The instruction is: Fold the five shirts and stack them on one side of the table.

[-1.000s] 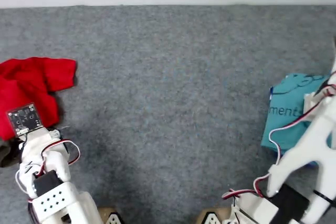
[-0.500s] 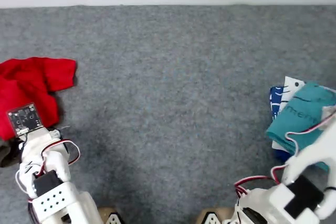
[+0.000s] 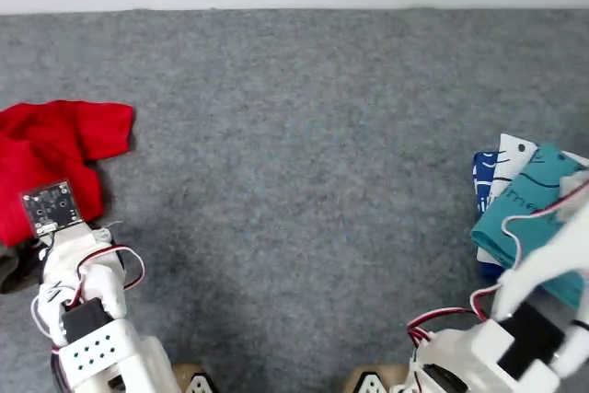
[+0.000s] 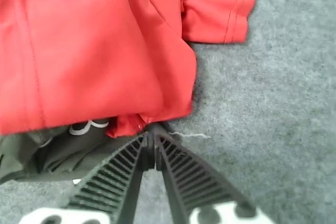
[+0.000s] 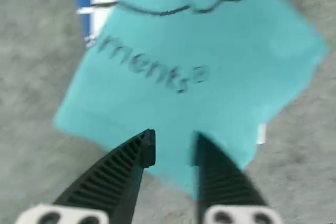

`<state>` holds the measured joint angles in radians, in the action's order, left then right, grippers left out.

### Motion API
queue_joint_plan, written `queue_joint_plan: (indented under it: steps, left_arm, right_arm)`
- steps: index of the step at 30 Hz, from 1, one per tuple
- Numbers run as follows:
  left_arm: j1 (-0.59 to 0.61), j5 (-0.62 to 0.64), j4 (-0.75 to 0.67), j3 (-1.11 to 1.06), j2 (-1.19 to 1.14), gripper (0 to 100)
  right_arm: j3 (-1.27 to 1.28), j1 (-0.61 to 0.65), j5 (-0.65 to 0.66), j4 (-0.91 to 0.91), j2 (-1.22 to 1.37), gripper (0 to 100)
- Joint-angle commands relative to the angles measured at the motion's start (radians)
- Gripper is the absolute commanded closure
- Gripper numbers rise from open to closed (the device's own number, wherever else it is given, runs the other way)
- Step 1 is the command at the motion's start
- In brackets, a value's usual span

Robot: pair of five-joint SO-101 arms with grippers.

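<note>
1. Left fingers are clenched, their tips meeting right at the near hem of the red shirt, which lies crumpled and unfolded just ahead of them; whether any cloth is pinched between the tips cannot be told
2. Right fingers are released with nothing between them, poised over the near edge of the folded teal shirt, which sits askew on a blue-and-white shirt beyond the fingertips
3. A dark garment is tucked under the red shirt, just beside the left fingertips; a grasp here could take both layers and drag them across the bench as one bundle
4. If only a sliver of hem is caught, the red shirt will likely slip free as it is lifted and fall in a worse heap
5. A loose thread lies close by the left fingertips and might snag
6. The teal shirt overhangs what lies beneath it, so a nudge from the right fingers could spin it further, open its fold or tip the pile
7. The red shirt and the stack lie well apart, so a long carry risks trailing sleeves
</note>
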<state>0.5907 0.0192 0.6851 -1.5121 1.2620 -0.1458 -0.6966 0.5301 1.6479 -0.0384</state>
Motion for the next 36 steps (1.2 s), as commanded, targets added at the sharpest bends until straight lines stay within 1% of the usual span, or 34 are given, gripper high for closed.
queue_joint_plan:
  steps: [1,3,5,10,13,20,23,27,30,33,36]
  left_arm:
    - [-0.006,-0.012,-0.025,0.007,0.015,98]
    - [-0.006,-0.012,-0.025,0.007,0.015,98]
    - [-0.006,-0.012,-0.025,0.007,0.012,98]
    - [-0.009,-0.012,-0.025,0.007,0.012,98]
    - [-0.037,-0.012,-0.025,0.005,0.012,98]
    - [-0.046,-0.012,-0.025,0.005,0.012,98]
    - [-0.075,-0.026,-0.02,0.01,0.012,98]
    - [-0.091,-0.138,0.018,0.073,0.012,98]
    - [-0.092,-0.21,0.094,0.176,0.009,98]
    - [-0.094,-0.261,0.18,0.285,-0.003,98]
    - [-0.094,-0.304,0.245,0.394,-0.095,98]
  right_arm:
    - [-0.005,0.035,-0.115,0.047,0.005,96.1]
    - [0.057,0.081,-0.195,0.044,0.022,99.2]
    - [0.14,0.136,-0.232,0.024,0.053,98.5]
    - [0.333,0.257,-0.261,-0.163,0.108,98.5]
    - [0.354,0.308,-0.281,-0.193,0.079,98.5]
    - [0.354,0.344,-0.288,-0.111,-0.188,98.5]
    - [0.361,0.344,-0.288,-0.056,-0.315,98.5]
    - [0.362,0.34,-0.284,0.042,-0.432,98.5]
    - [0.364,0.341,-0.287,0.119,-0.479,98.5]
    - [0.364,0.338,-0.29,0.139,-0.509,98.5]
    - [0.365,0.344,-0.29,0.143,-0.535,98.5]
